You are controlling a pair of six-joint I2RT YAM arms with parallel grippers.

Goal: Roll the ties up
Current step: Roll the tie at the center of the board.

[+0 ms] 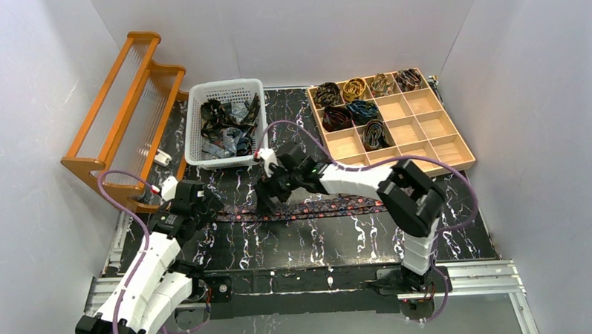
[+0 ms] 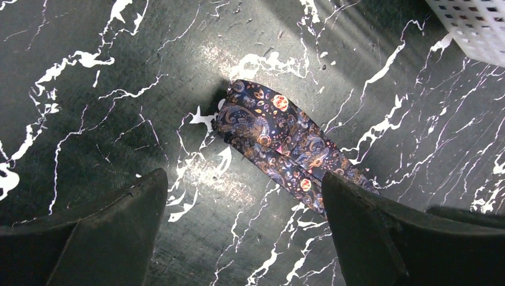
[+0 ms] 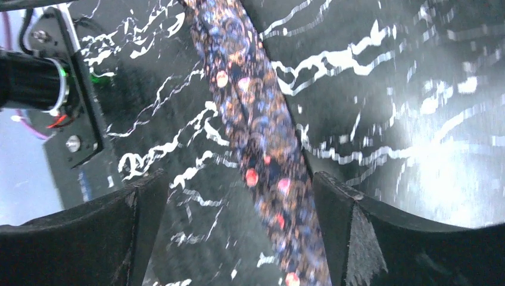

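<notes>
A dark tie with red-pink dots (image 1: 309, 208) lies flat and stretched left to right across the black marbled table (image 1: 355, 239). My left gripper (image 1: 207, 207) is open at its left end. In the left wrist view the tie's folded end (image 2: 268, 134) lies ahead of the open gripper (image 2: 244, 182) and runs under the right finger (image 2: 369, 232). My right gripper (image 1: 268, 192) is open low over the tie, left of its middle. In the right wrist view the tie (image 3: 256, 131) runs between the fingers of the gripper (image 3: 238, 182), close to the right finger (image 3: 339, 214).
A white basket (image 1: 197, 133) of loose ties (image 1: 228, 125) stands at the back. A wooden compartment tray (image 1: 425, 125) at the back right holds several coiled ties (image 1: 350, 109). An orange wooden rack (image 1: 120, 121) stands at the left. The basket's corner (image 2: 476, 27) shows in the left wrist view.
</notes>
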